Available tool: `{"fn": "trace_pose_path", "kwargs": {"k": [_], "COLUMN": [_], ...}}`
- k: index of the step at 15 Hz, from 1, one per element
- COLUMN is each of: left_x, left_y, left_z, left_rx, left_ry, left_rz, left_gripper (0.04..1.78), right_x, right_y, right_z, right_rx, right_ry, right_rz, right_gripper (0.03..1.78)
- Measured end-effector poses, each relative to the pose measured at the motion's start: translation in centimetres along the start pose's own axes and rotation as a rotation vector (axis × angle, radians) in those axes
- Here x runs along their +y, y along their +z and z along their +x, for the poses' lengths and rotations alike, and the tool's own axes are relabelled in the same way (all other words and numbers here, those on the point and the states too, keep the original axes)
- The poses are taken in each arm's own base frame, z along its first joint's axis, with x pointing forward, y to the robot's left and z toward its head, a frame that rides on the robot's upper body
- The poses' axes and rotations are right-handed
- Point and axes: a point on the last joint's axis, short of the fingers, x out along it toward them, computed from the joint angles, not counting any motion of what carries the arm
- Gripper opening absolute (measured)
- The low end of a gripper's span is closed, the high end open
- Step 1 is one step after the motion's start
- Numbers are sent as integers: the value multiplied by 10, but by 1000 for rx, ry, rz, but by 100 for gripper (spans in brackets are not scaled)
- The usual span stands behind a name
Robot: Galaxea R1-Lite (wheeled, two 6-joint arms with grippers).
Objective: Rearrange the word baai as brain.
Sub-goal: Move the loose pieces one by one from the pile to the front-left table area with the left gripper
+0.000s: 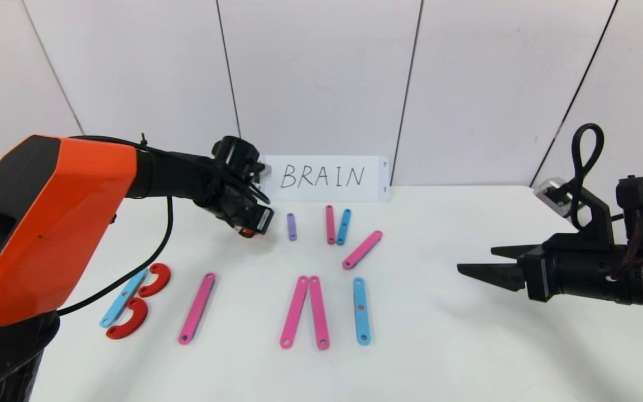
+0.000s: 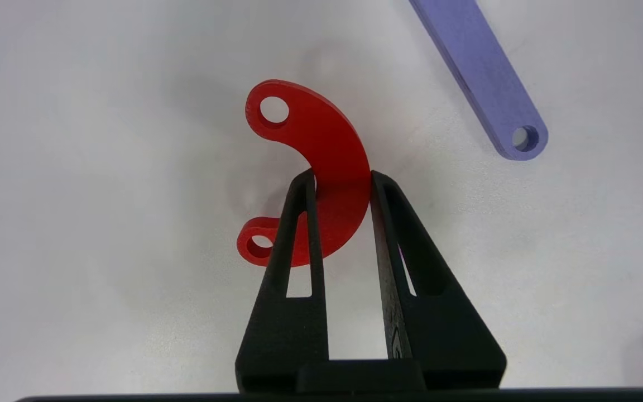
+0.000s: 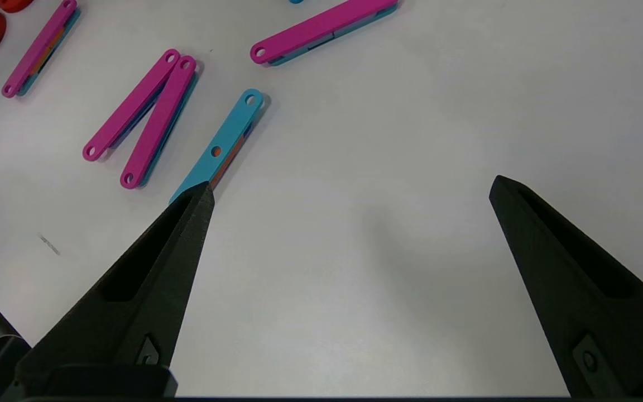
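My left gripper (image 1: 248,230) is shut on a red C-shaped curve (image 2: 321,167) at the back of the table, near the white BRAIN card; its fingers (image 2: 380,223) pinch the curve's middle. The word lies in front: a B of a blue bar (image 1: 123,297) with two red curves (image 1: 155,280), a lone pink bar (image 1: 197,307), two pink bars (image 1: 305,311) joined at the top, and a blue bar (image 1: 361,310). Spare bars lie behind: purple (image 1: 292,226), pink (image 1: 330,224), blue (image 1: 344,226), slanted pink (image 1: 362,249). My right gripper (image 1: 475,262) hangs open and empty at the right.
The white card (image 1: 324,177) with BRAIN handwritten stands against the back wall. The purple bar (image 2: 480,72) lies close beside the held curve. The table's right half under the right gripper (image 3: 349,187) is bare white surface.
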Motion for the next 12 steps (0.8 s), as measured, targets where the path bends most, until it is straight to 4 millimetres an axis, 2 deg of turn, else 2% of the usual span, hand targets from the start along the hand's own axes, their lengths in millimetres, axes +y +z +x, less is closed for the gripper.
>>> {"fn": "trace_pose_path", "kwargs": {"k": [8, 12], "left_x": [-8, -20], "left_y": [-6, -14], "left_z": [-25, -46], "left_rx": [62, 192], "left_ry": [28, 104], "left_rz": [3, -110], "left_gripper": [30, 30], "right_x": [0, 1], "right_y": [0, -1], "right_z": [0, 0], "right_rx": [0, 4], "right_ry": [0, 2], "right_rz": [-1, 0], "right_gripper": [173, 173]}}
